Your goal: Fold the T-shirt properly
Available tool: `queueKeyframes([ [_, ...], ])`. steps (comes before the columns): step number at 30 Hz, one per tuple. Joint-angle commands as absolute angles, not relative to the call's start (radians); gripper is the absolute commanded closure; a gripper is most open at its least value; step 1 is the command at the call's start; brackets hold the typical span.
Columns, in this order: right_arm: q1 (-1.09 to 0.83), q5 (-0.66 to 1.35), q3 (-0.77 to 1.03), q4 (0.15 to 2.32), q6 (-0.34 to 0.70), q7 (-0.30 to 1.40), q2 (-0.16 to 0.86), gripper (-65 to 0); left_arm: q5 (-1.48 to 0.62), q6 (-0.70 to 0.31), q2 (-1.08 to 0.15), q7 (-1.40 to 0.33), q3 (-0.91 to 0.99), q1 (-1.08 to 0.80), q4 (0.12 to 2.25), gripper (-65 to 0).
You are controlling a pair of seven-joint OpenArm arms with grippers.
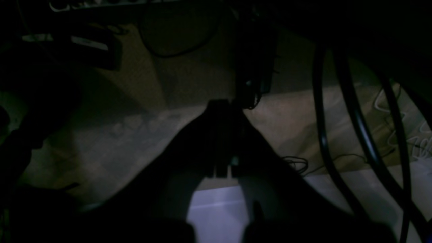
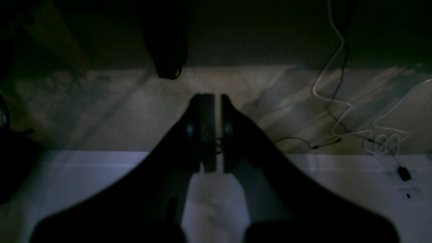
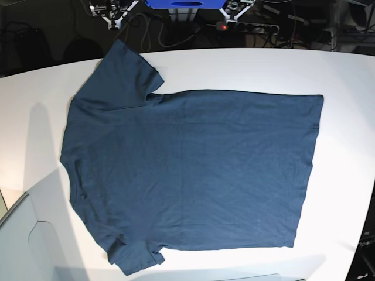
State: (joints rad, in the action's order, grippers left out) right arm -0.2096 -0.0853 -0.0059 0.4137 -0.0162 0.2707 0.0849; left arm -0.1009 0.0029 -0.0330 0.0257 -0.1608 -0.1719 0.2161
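The T-shirt [image 3: 193, 175] lay flat on the white table [image 3: 345, 76], spread out wide with no folds in it. Its neck end pointed to the left side of the base view and its bottom edge to the right side. One sleeve [image 3: 126, 70] stuck out toward the far edge of the table, and the other sleeve [image 3: 137, 254] stuck out toward the near edge. It was likely laid out smooth like this so that each part was easy to reach and fold.

No arm was over the shirt in the base view. Both arms seemed to be parked away from it, with nothing in their grip.

The left gripper [image 1: 221, 140] had its two fingers pressed together and held nothing. Its camera looked past the edge of the table at a dim floor with black cables [image 1: 341, 135].

The right gripper [image 2: 212, 131] was closed too, with only a thin slit between its fingers, and it was empty as well. Beyond it was the dim floor and a white cord [image 2: 354, 111].

Folding had not begun, by the look of it. A sleeve would be a good first thing to grab.
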Motion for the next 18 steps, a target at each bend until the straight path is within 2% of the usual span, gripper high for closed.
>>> queueKeyframes([
  [1, -0.219, -0.088, -0.004, 0.418, 0.007, 0.277, 0.088, -0.5, -0.099, 0.001, -0.033, 0.028, -0.160, -0.177, 0.216, 0.0],
  [15, -0.220, -0.082, -0.001, 0.407, 0.008, 0.277, 0.087, -0.9, -0.097, 0.001, -0.033, 0.028, -0.160, -0.177, 0.216, 0.0],
  [18, -0.220, -0.081, 0.002, 0.407, 0.008, 0.278, 0.087, -7.1, -0.097, 0.001, -0.033, 0.028, -0.160, -0.177, 0.216, 0.0],
])
